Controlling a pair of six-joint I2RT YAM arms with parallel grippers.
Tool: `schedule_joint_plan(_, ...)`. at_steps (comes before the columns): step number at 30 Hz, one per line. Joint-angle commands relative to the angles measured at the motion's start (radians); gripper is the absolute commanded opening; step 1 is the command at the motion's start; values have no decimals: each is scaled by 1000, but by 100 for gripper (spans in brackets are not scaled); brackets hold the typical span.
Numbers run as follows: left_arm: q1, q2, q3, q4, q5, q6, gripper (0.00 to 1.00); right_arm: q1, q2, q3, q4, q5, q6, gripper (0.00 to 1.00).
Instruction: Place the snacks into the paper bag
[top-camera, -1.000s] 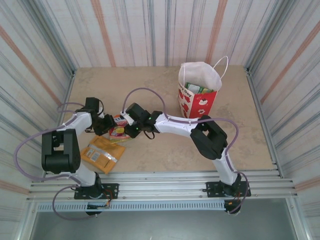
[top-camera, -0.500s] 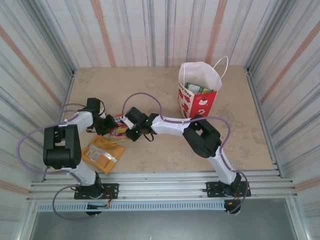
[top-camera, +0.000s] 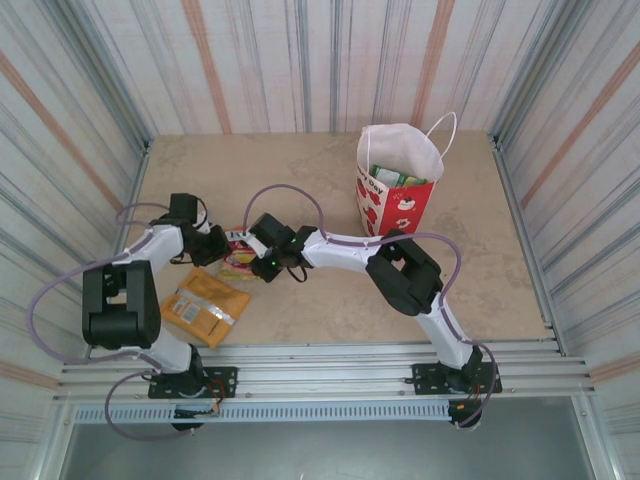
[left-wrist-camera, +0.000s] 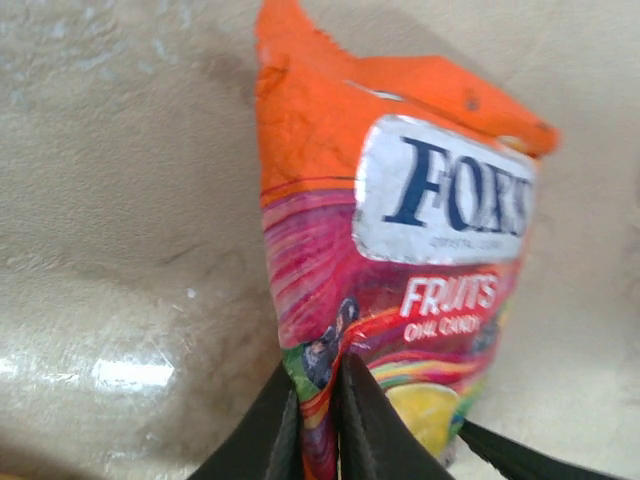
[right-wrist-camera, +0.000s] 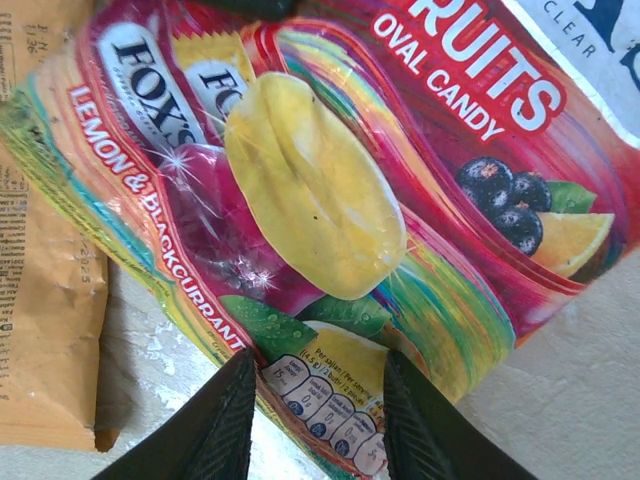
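The red and yellow-green candy bag (top-camera: 238, 258) (left-wrist-camera: 400, 280) (right-wrist-camera: 330, 200) lies between both arms at the left of the table. My left gripper (top-camera: 218, 250) (left-wrist-camera: 318, 420) is shut on the bag's side edge, pinching the film between its fingers. My right gripper (top-camera: 255, 262) (right-wrist-camera: 315, 425) stands open over the bag's lower corner, one finger on each side. The flat orange pouch (top-camera: 205, 305) (right-wrist-camera: 45, 300) lies on the table nearer the arm bases. The red paper bag (top-camera: 397, 190) stands upright at the back right, a green packet (top-camera: 395, 178) inside.
Corrugated walls close in the table (top-camera: 300, 180) on the left, back and right. The metal rail (top-camera: 320, 365) with the arm bases runs along the near edge.
The right gripper has moved down onto the candy bag's corner. The left gripper has closed on the bag's side edge.
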Motion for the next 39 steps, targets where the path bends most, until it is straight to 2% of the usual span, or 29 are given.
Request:
schedule_joint_plan(1,-17,-91,6,-28,-17,24,9,4,-100,12,-13,44,-11,40)
schedule_joint_plan(5,-35,-158,20,-27,-15,32,0,-7,-199,-37,19,68,-2,42)
schedule_joint_plan(12,-70,-245,71,9,67,80,0,-57,-422,-216,136,92,45,48)
schedule_joint_plan(19,-165,-328,120,132,176,157,0,-114,-641,-378,205,107,40,56)
schedule_joint_plan(24,-208,-405,108,316,271,146,0,-168,-769,-452,235,67,43,61)
schedule_joint_plan(27,-228,-444,107,415,308,144,0,-204,-847,-508,290,24,48,64)
schedule_joint_plan(30,-239,-455,118,502,356,107,0,-270,-910,-570,371,-79,86,66)
schedule_joint_plan(34,-263,-445,121,640,445,50,0,-341,-942,-583,391,-198,100,68)
schedule_joint_plan(39,-312,-427,128,760,499,6,0,-401,-958,-583,442,-309,127,69)
